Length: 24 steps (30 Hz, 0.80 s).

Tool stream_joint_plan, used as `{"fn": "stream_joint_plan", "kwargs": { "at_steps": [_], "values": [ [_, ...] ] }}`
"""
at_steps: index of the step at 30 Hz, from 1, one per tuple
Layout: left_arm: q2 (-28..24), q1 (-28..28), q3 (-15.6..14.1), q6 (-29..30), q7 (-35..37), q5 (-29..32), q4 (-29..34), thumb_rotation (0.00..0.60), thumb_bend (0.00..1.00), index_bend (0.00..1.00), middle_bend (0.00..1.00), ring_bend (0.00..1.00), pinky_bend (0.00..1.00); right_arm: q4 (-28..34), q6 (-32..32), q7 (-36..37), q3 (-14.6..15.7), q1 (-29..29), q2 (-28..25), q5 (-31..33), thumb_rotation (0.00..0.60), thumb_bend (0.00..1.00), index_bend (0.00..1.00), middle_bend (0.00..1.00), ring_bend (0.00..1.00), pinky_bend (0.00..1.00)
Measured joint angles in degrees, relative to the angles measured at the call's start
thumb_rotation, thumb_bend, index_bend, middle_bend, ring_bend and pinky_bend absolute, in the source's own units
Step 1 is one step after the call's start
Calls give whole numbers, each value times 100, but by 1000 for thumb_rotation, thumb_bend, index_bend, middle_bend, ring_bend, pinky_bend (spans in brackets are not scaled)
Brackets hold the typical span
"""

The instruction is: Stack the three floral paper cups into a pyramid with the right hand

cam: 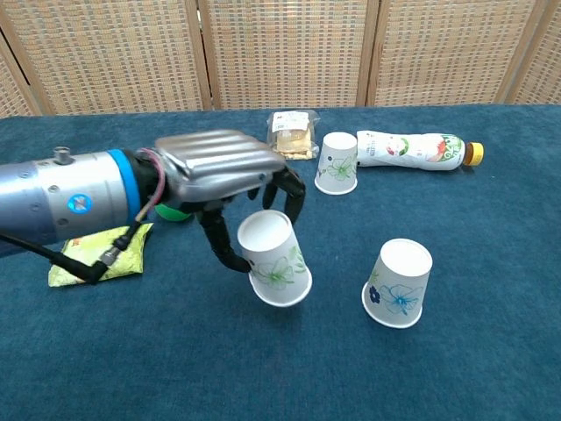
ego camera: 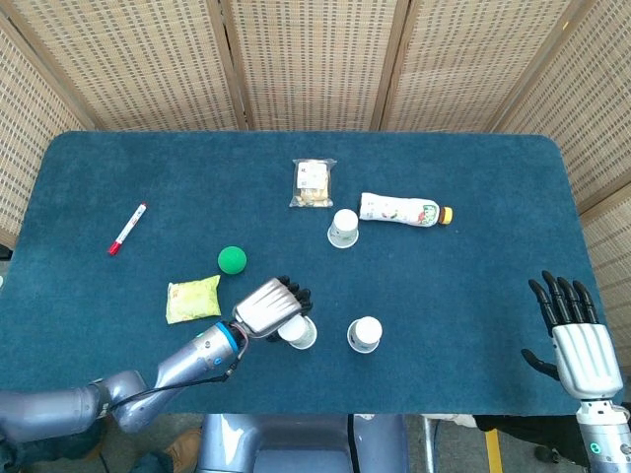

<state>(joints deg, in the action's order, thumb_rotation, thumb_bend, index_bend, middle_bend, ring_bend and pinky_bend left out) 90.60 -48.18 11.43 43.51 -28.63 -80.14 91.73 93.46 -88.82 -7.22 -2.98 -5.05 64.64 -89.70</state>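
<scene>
A red-capped marker (ego camera: 127,229) lies far left on the blue table (ego camera: 473,177), well apart from everything else. Right of it and nearer the front edge, a yellow-green packet (ego camera: 193,299) lies flat; its print is too small to read. A green ball (ego camera: 232,260) sits just behind the packet, half hidden by the arm in the chest view.

The left hand (cam: 230,171) reaches in over the table's front middle and grips a floral paper cup (cam: 274,260), thumb on one side and fingers (cam: 292,189) curled over the other. This cup is upside down and tilted, its base leaning toward the camera; its rim is clear of the cloth. It carries a green flower print.

Just to its right stands a second floral cup (cam: 399,282), inverted, with a blue flower. The two are near but apart.

Further back, near the table's middle, a clear bag of snacks (ego camera: 313,183) lies flat, its label unreadable. The third floral cup (cam: 337,162) stands inverted to its right, just beside the base of a bottle (cam: 412,149) lying on its side, yellow cap pointing right. The bottle's colourful label shows no legible wording.

At the far right, over the table's front corner, the right hand (ego camera: 574,330) holds nothing, fingers straight and spread.
</scene>
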Motion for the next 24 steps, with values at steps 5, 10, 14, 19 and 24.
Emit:
{"fn": "stream_joint_plan", "kwargs": {
  "at_steps": [5,10,14,19,24],
  "values": [
    [602,-446,64,-196,-817,786,-216,600,71,494,381,400,393,-11,-50,105,-34,44,-45,39,600,0,0,0,0,0],
    [930,-707,63,-148,-1201,1266,-421,600,72,492,381,400,393,-33,-76,206,-47,75,-81,44,600,0,1,0,0,0],
    [1055,-852,29,-30,-1342,1488,-535,600,73,484,381,400,393,-50,-55,260,-56,80,-100,61,600,0,1,0,0,0],
    [1132,-931,-6,36,-1377,1629,-630,600,50,365,270,318,358,-48,-58,310,-66,85,-120,52,600,0,2,0,0,0],
    [1177,-981,-49,67,-1256,1706,-665,600,0,7,0,12,140,-45,-58,337,-67,88,-136,29,600,0,2,0,0,0]
  ]
}}
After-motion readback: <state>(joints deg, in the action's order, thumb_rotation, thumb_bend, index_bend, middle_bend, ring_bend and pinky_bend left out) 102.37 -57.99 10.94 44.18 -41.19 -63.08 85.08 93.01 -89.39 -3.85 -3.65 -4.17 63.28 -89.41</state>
